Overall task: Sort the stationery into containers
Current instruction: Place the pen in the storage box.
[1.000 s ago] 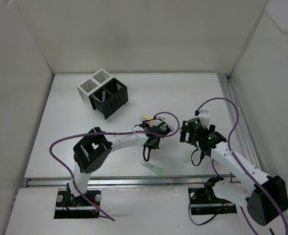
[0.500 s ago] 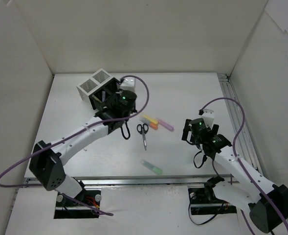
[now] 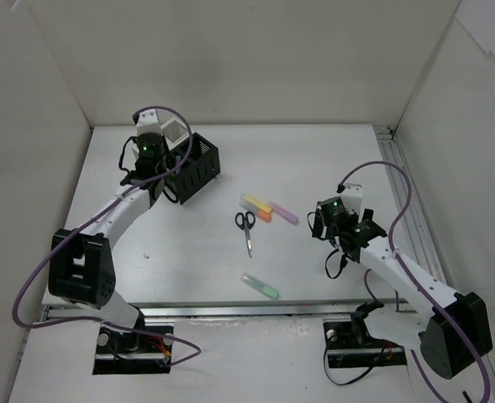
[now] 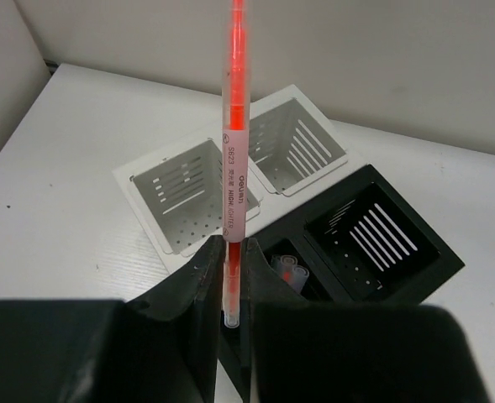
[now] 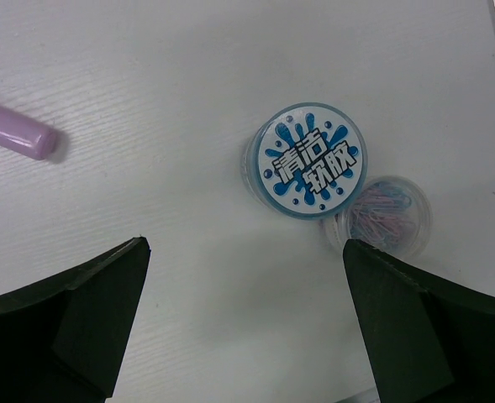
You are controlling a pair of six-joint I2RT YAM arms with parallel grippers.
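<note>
My left gripper [image 4: 236, 252] is shut on a slim orange pen [image 4: 234, 151], which stands upright between the fingers. It hovers over the containers, two white mesh cups [image 4: 184, 201] and two black ones [image 4: 373, 231]; the nearer black cup [image 4: 293, 273] holds pens. In the top view that gripper [image 3: 149, 151] is at the containers [image 3: 198, 168]. Black-handled scissors [image 3: 246, 227], yellow [image 3: 254, 202] and pink [image 3: 282, 214] highlighters lie mid-table, a green one [image 3: 260, 287] nearer the front. My right gripper [image 5: 245, 248] is open above bare table, with the pink highlighter [image 5: 16, 138] to its left.
A round tub with a blue printed lid [image 5: 310, 159] and a clear tub of paper clips [image 5: 386, 214] sit just ahead of my right gripper [image 3: 331, 222]. White walls enclose the table. A metal rail [image 3: 407, 201] runs along its right edge.
My left arm has swung from the scissors at mid-table up to the containers at the back left, carrying the orange pen. The right arm has shifted only slightly.
</note>
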